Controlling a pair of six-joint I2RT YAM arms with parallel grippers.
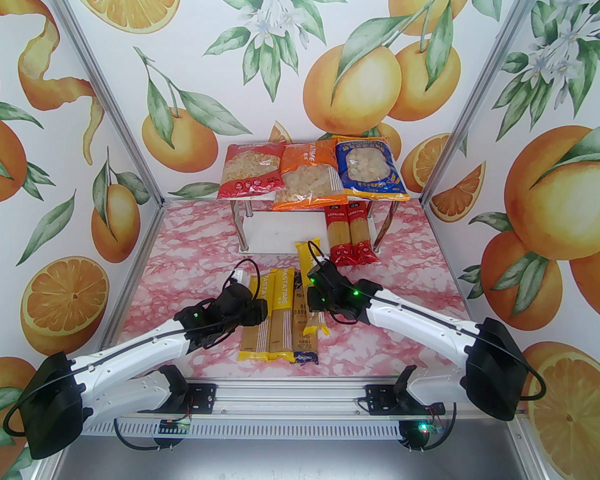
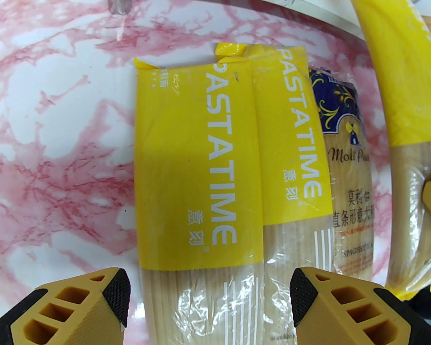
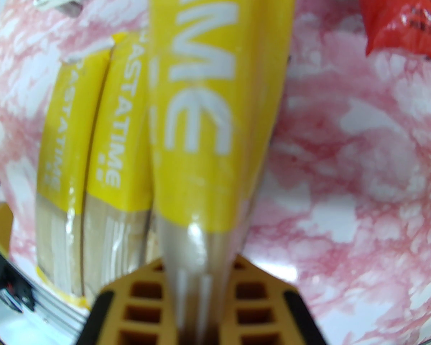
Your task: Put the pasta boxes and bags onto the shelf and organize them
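Our right gripper (image 3: 197,279) was clenched on a yellow spaghetti pack (image 3: 208,102). The pack's long axis ran straight ahead of the fingers toward the shelf (image 1: 285,229), so we judged this arm the nearer one. Our left gripper (image 2: 210,289) hung with jaws spread above a second yellow pack (image 2: 197,156), which lay flat on the table (image 2: 57,120).

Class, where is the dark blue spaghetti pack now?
Top view, table centre: the blue pack lies right of two yellow packs, beside the third yellow pack in the right tool.
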